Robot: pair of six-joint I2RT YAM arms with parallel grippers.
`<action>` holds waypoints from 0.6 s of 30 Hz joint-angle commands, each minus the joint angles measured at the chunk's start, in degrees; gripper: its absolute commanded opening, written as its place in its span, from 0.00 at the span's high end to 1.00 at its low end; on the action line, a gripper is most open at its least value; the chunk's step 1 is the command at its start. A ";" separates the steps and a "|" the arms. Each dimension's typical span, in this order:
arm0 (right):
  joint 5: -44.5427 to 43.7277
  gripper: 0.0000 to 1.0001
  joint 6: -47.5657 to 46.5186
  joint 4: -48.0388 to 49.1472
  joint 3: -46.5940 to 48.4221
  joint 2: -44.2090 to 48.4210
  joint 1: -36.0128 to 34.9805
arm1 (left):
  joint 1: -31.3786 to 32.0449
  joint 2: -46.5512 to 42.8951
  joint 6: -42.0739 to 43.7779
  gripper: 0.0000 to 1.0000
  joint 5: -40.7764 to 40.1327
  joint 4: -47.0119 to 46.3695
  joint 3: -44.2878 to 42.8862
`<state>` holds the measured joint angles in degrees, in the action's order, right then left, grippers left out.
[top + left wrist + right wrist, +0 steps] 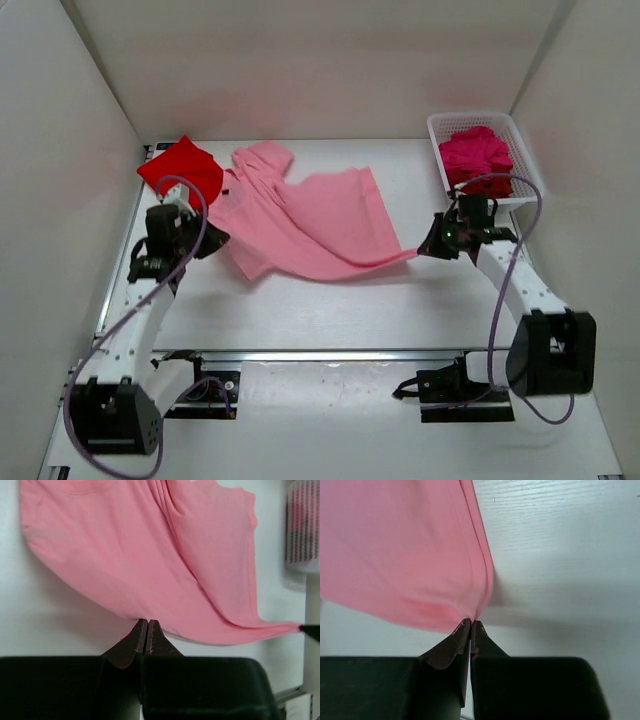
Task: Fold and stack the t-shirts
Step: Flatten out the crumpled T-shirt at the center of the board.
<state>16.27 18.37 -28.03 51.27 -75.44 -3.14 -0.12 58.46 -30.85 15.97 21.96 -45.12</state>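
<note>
Between left pincer (147, 625) and right pincer (470, 624), pink t-shirt (300, 220) stretches, apparently pinched.

L/R end effectors (146, 622) (470, 622) clamped tight

A plain light pink t-shirt (300, 225) fills the middle. At upper left lies a plain bright red t-shirt (183, 167), and at upper right a magenta t-shirt (478, 155) sits in a white lattice basket (468, 117). The table (330, 310) is white.
</note>
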 commanded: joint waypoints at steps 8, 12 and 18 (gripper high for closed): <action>9.91 1.00 -0.96 -0.34 -17.94 22.60 15.86 | 7.91 -27.49 -1.56 1.00 -6.63 9.93 17.98; 10.55 1.00 -1.68 -4.40 -15.95 32.35 16.43 | 11.55 -32.95 -3.08 1.00 -7.53 17.22 13.15; -4.62 0.99 0.97 -12.73 13.42 32.91 0.28 | 7.68 -24.21 0.88 1.00 -4.89 24.01 -17.99</action>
<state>20.73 18.83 -39.88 47.72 -42.28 3.68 8.60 30.22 -31.92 10.48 45.23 -46.59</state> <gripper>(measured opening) 0.007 0.076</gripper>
